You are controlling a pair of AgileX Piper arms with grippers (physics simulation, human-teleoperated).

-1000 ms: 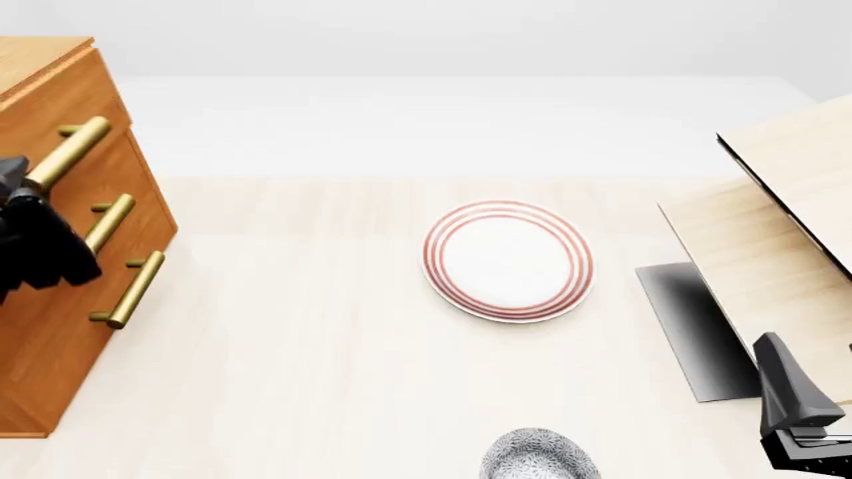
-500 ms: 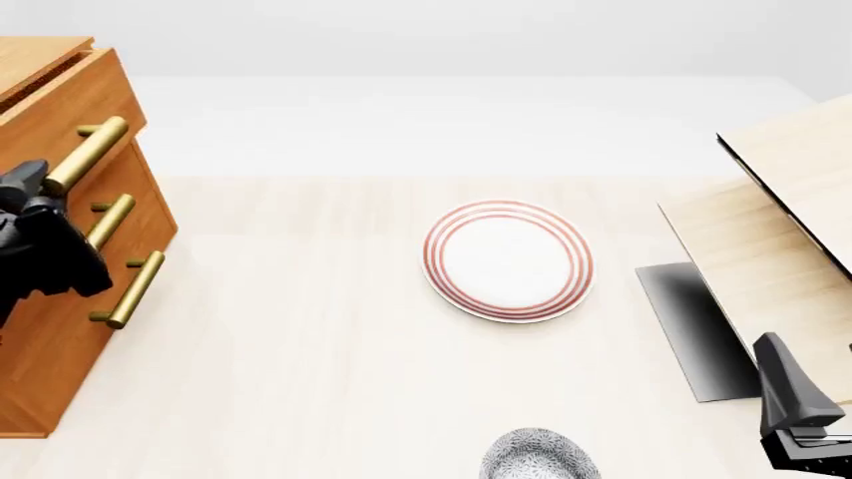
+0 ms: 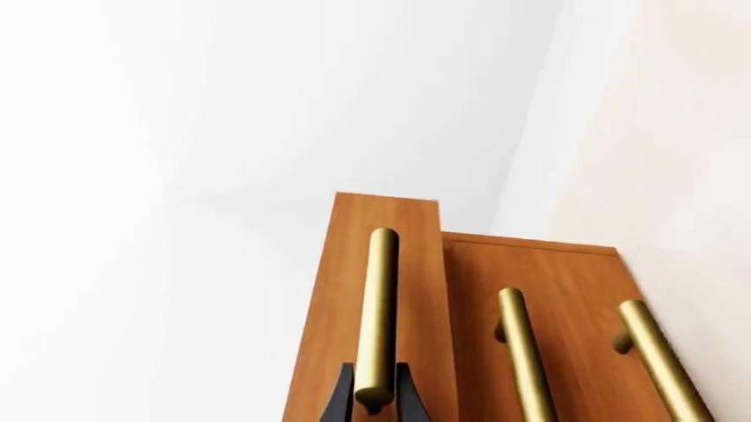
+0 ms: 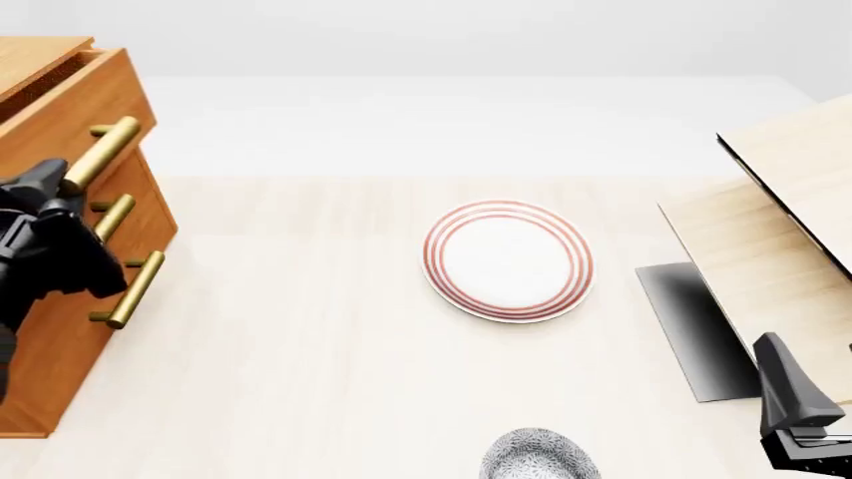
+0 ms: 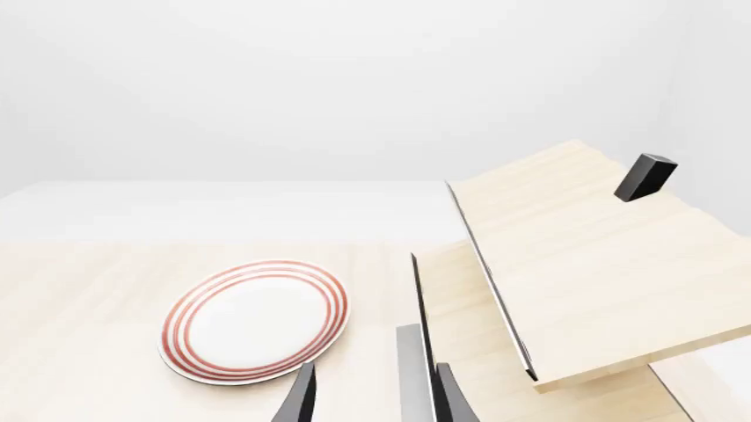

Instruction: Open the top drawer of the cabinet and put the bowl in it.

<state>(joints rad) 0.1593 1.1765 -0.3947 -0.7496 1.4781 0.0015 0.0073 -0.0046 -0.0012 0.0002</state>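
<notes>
The orange-brown cabinet stands at the table's left edge. Its top drawer is pulled partly out, ahead of the two lower drawer fronts. My left gripper is shut on the near end of the top drawer's brass handle. The left wrist view shows the handle between the dark fingertips of my left gripper. The speckled bowl sits at the table's near edge, partly cut off. My right gripper is open and holds nothing, low at the near right.
A white plate with red rings lies mid-table, also seen in the right wrist view. A pale wood panel structure with a dark grey base fills the right side. The two lower drawers are closed.
The top drawer has slid further out of the cabinet, and my left gripper has moved with its handle towards the table's middle. The right arm, plate and bowl have not moved.
</notes>
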